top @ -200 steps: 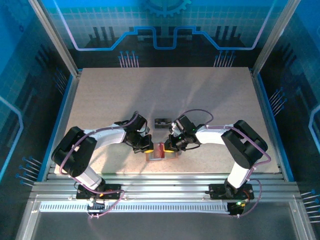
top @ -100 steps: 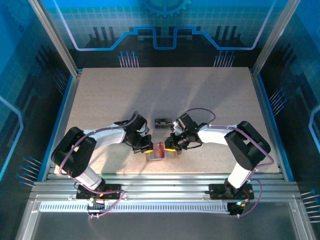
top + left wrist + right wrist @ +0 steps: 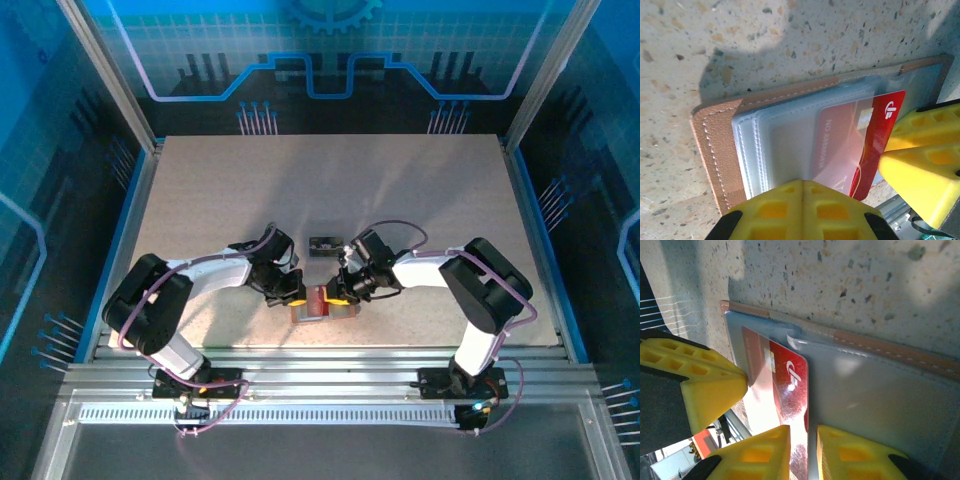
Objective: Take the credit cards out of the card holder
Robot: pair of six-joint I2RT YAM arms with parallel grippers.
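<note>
Protruding from the card holder point(image 3: 715, 145), one red credit card point(image 3: 886, 125).

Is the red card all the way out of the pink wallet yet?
Not yet, partly out. One end of the red card pokes past the clear pocket of the card holder; the rest sits under it.

You've got one card holder point(image 3: 715, 145), one red credit card point(image 3: 884, 132), one small dark item point(image 3: 323, 243), and two grippers: left gripper point(image 3: 293, 292), right gripper point(image 3: 339, 293).
</note>
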